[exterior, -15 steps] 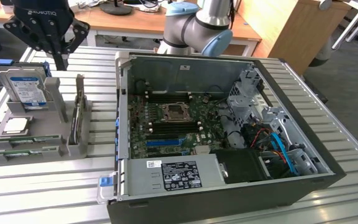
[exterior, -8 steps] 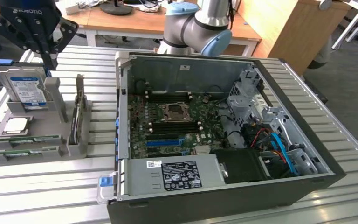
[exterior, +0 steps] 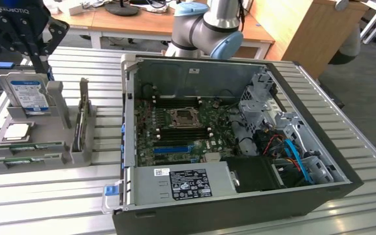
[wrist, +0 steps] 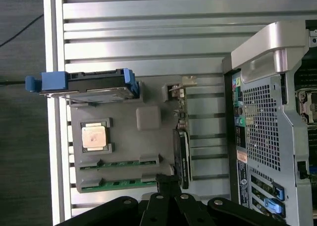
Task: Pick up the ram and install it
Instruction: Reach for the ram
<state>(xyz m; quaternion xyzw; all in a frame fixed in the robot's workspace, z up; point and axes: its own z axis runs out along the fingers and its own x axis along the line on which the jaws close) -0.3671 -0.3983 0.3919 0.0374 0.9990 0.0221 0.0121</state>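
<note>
Black claw (wrist: 168,180) is hanging at the exterior view's left, fingers pressing fully together and gripping nothing, over a grey moulded tray (exterior: 77,156) carrying an upright hard drive (exterior: 28,93), a square silver processor (exterior: 18,131) and a card on edge (exterior: 82,115). The ram (exterior: 26,160), a thin green stick, is standing on its long edge in the tray's outermost slot, a twin stick (exterior: 29,146) just beside it. Rightward, an open metal computer case (exterior: 344,161) is sitting on the slatted aluminium table (exterior: 44,205).
</note>
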